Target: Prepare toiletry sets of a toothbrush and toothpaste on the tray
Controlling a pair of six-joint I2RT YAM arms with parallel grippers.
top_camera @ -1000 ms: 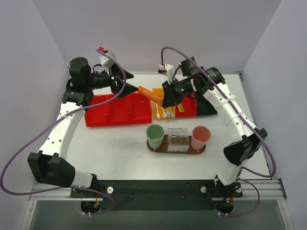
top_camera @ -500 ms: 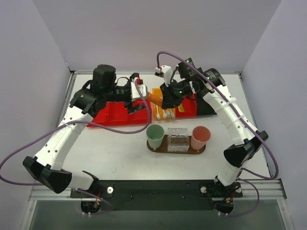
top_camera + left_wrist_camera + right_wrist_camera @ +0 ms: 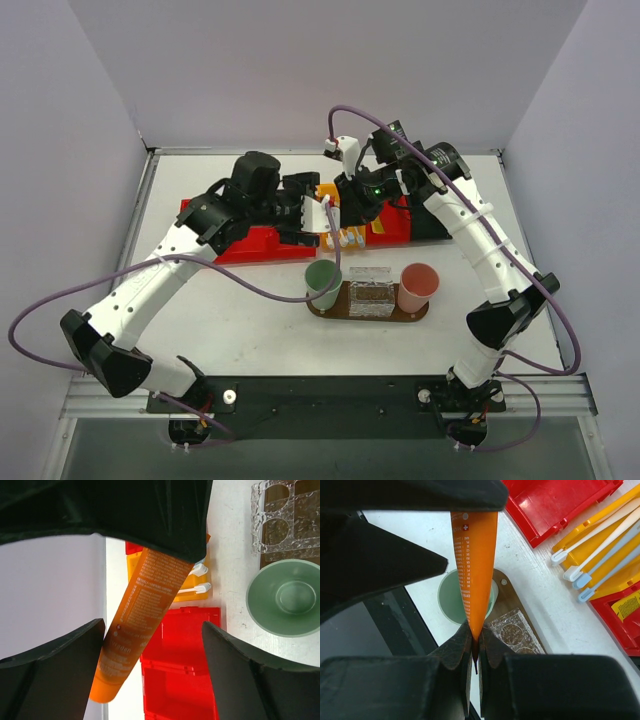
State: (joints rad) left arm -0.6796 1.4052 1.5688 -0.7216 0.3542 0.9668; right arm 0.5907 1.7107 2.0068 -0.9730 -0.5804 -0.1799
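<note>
On the far left of the table (image 3: pixel 250 310) I see a red bin (image 3: pixel 245 245), with my left arm (image 3: pixel 170 275) reaching across it toward the middle. The left jaws are spread wide, one on each side of the orange toothpaste tube (image 3: pixel 145 620). In the left wrist view the tube runs slantwise through the gap and lies close against one finger (image 3: pixel 55 675). I cannot tell if it actually touches.

The tube is up in the air over the bins, not on the tray. The right jaws are pressed together, pinching its flat crimped end, and in the right wrist view the tube points straight away from them.

Just beside it, the white toothbrushes (image 3: pixel 600 535) lie side by side in the yellow bin (image 3: pixel 615 567), with their heads at the bin's near edge. The right arm (image 3: pixel 480 240) arches in from the right over the far bins.

Nearer to me, the dark wooden tray (image 3: pixel 322 309) lies flat on the table. From left to right it carries a green cup (image 3: pixel 323 280), a clear holder (image 3: pixel 370 290) and a pink cup (image 3: pixel 418 285), all upright.
</note>
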